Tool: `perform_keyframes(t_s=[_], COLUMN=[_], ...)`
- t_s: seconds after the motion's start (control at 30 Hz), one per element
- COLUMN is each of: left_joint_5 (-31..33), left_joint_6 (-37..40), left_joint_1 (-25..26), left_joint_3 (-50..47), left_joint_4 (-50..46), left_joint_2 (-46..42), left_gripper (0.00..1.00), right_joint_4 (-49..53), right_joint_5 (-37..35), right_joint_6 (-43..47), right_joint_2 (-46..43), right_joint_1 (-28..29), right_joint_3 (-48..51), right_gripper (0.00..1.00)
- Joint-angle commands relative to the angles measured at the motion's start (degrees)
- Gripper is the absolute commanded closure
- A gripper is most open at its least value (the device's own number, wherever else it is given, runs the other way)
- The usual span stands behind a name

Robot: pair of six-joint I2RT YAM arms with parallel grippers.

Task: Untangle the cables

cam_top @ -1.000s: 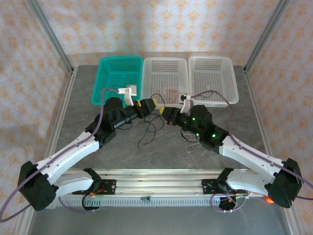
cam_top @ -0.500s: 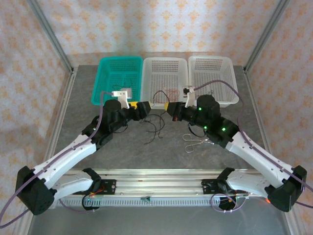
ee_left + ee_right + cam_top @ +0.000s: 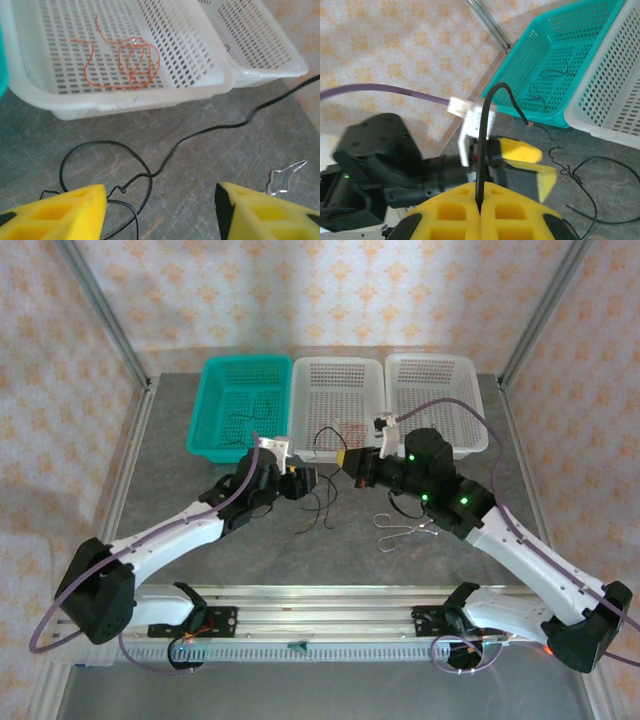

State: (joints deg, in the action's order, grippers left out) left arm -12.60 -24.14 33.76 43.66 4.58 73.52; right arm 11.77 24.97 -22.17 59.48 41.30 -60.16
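Note:
A loose tangle of thin black cables (image 3: 318,508) lies on the grey table between my arms. My left gripper (image 3: 300,483) hovers low over it, open; its yellow fingers (image 3: 60,210) straddle bare table, and a black cable loop (image 3: 142,175) lies next to the left finger. My right gripper (image 3: 480,189) is shut on one thicker black cable (image 3: 481,150), which rises from the jaws and bends over to a bare end. In the top view the right gripper (image 3: 350,460) is just right of the left one. An orange-red cable (image 3: 132,60) lies in the middle white basket (image 3: 338,370).
A teal basket (image 3: 212,405) at the back left holds thin black cables (image 3: 555,75). Another white basket (image 3: 436,368) stands at the back right. A pair of silver scissor-like tongs (image 3: 400,530) lies on the table under the right arm.
The left gripper has come down and nearer onto the black tangle, its jaws opening wider and narrowing again. The right gripper has moved slightly back and up, still shut on its cable.

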Motion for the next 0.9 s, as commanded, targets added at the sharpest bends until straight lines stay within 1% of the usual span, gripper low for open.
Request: perform_keyframes(t_s=[0.0, 0.2, 0.3, 0.43, 0.53, 0.6, 0.63, 0.87], left_joint_5=[1.0, 0.9, 0.6, -0.5, -0.5, -0.8, -0.9, -1.5], left_joint_6=[1.6, 0.9, 0.2, -0.8, -1.2, -1.7, -2.1, -4.7], left_joint_1=[0.3, 0.3, 0.3, 0.3, 0.3, 0.3, 0.3, 0.4], left_joint_3=[0.3, 0.5, 0.4, 0.4, 0.0, -0.7, -1.1, -5.9], left_joint_4=[4.7, 9.1, 11.6, 13.8, 14.1, 14.2, 14.5, 17.2], left_joint_2=[1.6, 5.2, 7.2, 9.4, 10.3, 10.8, 11.0, 11.5], left_gripper=[0.42, 0.42, 0.48, 0.66, 0.82, 0.97, 1.0, 1.0], right_joint_4=[1.1, 1.2, 1.2, 1.8, 2.8, 4.6, 5.2, 9.5], right_joint_5=[1.0, 2.5, 2.8, 2.0, 0.0, -2.3, -3.2, -11.0], right_joint_6=[1.3, 0.6, 0.4, 0.5, 1.7, 3.3, 4.0, 8.8], right_joint_2=[-0.9, -0.6, -0.6, -0.9, -1.5, -2.0, -2.3, -4.7], right_joint_1=[-0.3, -0.3, -0.3, -0.3, -0.3, -0.3, -0.3, -0.3], right_joint_3=[-2.3, -3.1, -3.5, -4.3, -5.0, -6.3, -6.8, -11.0], right_gripper=[1.0, 1.0, 1.0, 1.0, 1.0, 1.0, 1.0, 1.0])
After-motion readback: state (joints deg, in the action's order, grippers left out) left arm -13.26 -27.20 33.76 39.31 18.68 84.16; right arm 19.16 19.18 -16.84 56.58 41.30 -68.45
